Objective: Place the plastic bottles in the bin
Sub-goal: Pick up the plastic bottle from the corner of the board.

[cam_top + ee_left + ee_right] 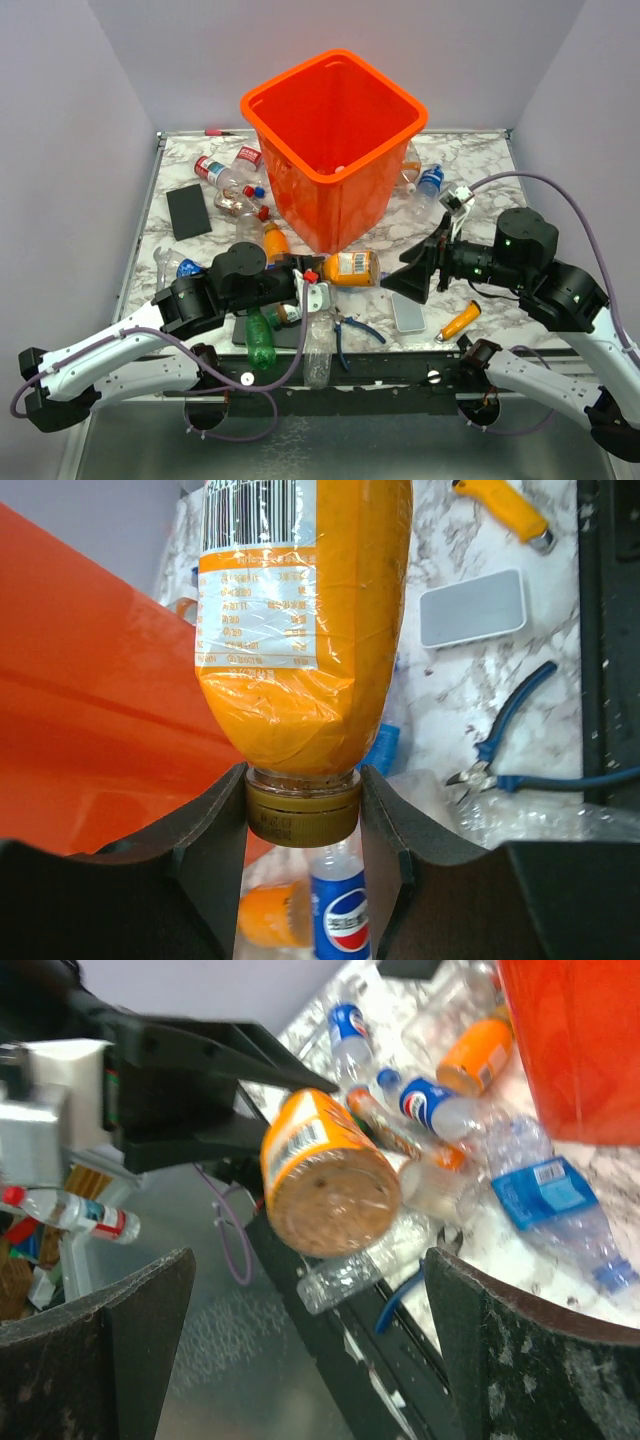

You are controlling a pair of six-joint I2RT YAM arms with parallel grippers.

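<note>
Going by the overhead view from the left edge: a scatter of small clear plastic bottles (pixel 228 182) lies on the white marble-look tabletop (pixel 185 150) at centre left, so there's plenty left to do. At lower centre, the left gripper (pixel 318 272) is pinched on the brownish cap of a fat orange-labelled plastic bottle (pixel 352 268). It's holding the bottle sideways off the table, just in front of the big bright orange square plastic bin (pixel 330 200) at upper centre. Right of that, the right gripper (pixel 310 1270) has its jaws spread as wide as they go with nothing in them, and the bottle's base points straight at the gap. Looks to me like a mid-air handover, or maybe the left arm carries it alone. Either way, that bottle has to be raised above the rim and over the opening before it's dropped in.
</note>
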